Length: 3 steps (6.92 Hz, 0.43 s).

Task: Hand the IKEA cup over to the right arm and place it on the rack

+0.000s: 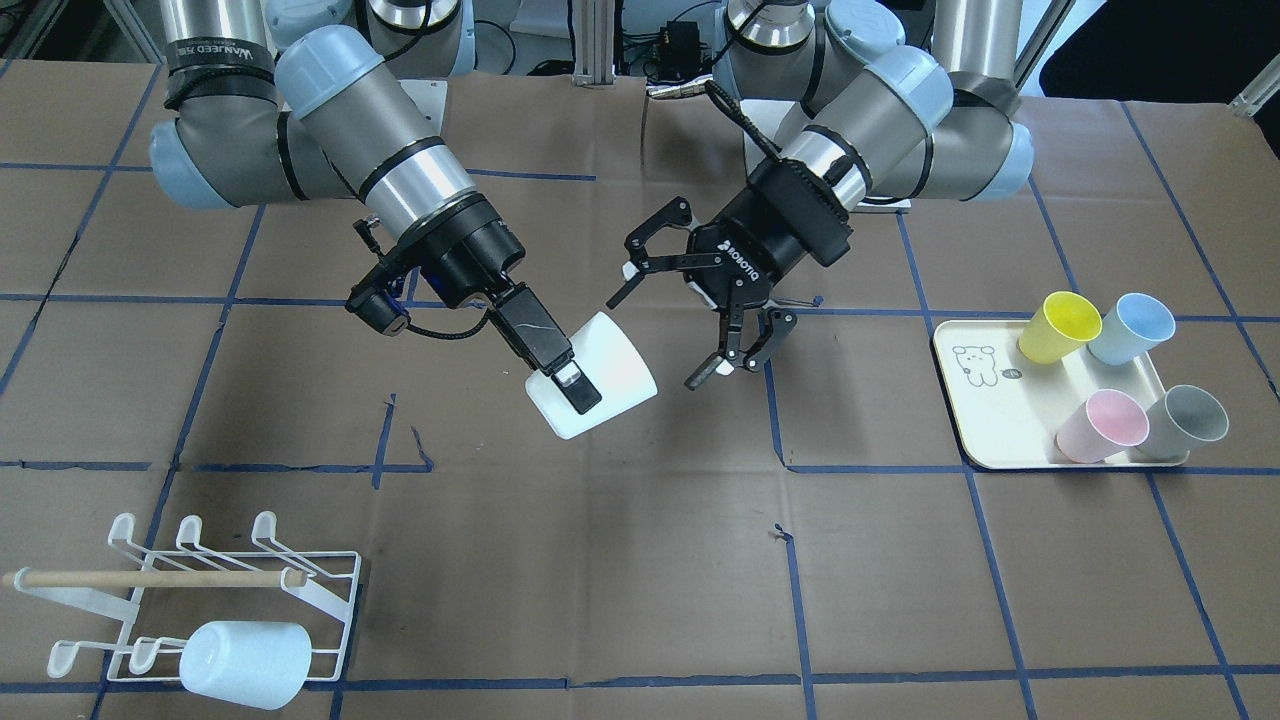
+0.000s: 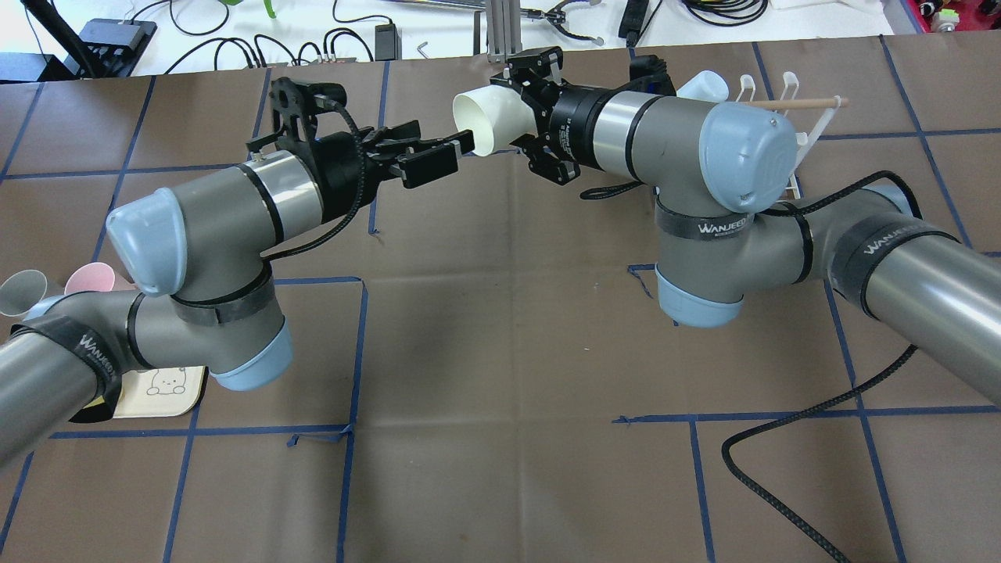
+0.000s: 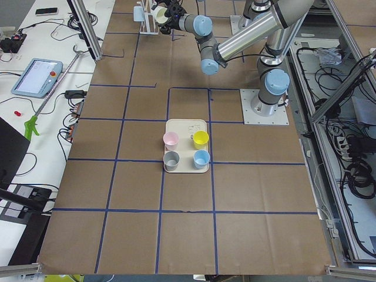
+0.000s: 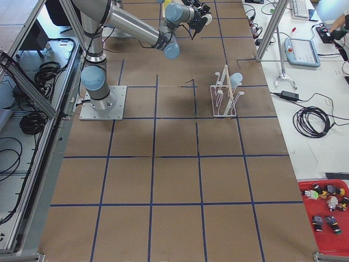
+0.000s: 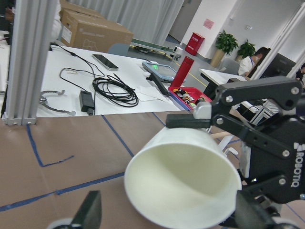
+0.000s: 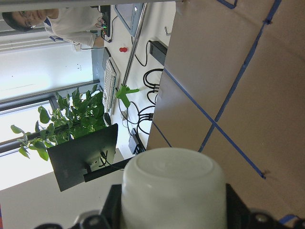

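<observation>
Brown-paper table (image 1: 650,560) w/ blue tape grid; white bench w/ cables beyond its far edge. Right arm (image 1: 400,170) reaches over table's middle. Right gripper (image 1: 576,392) is clamped across white cup (image 1: 620,365) near its base: one straight finger lies along the upper side, the other is hidden behind cup. Cup is held in air, clear of table, on its side, mouth toward left gripper (image 1: 657,340).

Left gripper (ROBOTIQ mark) has jaws spread wide and grips nothing. Its tips sit either side of cup's mouth, just beside rim. Touching or not: can't tell; upper tip looks v. close in left wrist view. Right wrist view: cup fills gap btwn fingers, base uppermost in frame.

Rack (image 1: 215,600) stands near table's far edge on robot's right, operators' side, well apart from both grippers. Wooden rod (image 1: 150,578) runs across it. One pale cup (image 1: 243,663) lies sideways on its lower prongs.

Cream tray (image 1: 985,420) on robot's left w/ 4 upright cups in two pairs: yellow (image 1: 1058,327), blue (image 1: 1130,328), pink (image 1: 1102,425), grey (image 1: 1185,420).
</observation>
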Motion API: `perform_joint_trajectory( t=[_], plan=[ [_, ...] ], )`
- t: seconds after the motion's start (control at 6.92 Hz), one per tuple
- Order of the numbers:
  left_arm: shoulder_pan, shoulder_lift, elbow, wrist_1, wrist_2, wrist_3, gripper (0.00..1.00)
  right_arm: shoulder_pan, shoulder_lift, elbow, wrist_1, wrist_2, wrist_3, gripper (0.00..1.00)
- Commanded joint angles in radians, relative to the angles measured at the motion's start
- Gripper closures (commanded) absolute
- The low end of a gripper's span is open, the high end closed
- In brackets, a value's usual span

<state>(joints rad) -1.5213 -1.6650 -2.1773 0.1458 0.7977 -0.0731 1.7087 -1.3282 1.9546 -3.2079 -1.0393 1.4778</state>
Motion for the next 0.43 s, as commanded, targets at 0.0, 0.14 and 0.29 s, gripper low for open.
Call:
perform_joint_trajectory(
  t=[0.0,0.14,0.29],
  plan=[
    [0.058,0.168,-0.004,-0.326,0.106,0.001,0.01,-0.117,0.006,-0.038,-0.001,-0.004,-0.151,0.91],
    [0.056,0.227,0.031,-0.512,0.249,0.001,0.01,-0.171,0.004,-0.06,-0.001,-0.007,-0.307,0.91],
    [0.056,0.243,0.139,-0.76,0.355,0.002,0.01,-0.21,0.009,-0.069,-0.003,-0.013,-0.462,0.91]
  ],
)
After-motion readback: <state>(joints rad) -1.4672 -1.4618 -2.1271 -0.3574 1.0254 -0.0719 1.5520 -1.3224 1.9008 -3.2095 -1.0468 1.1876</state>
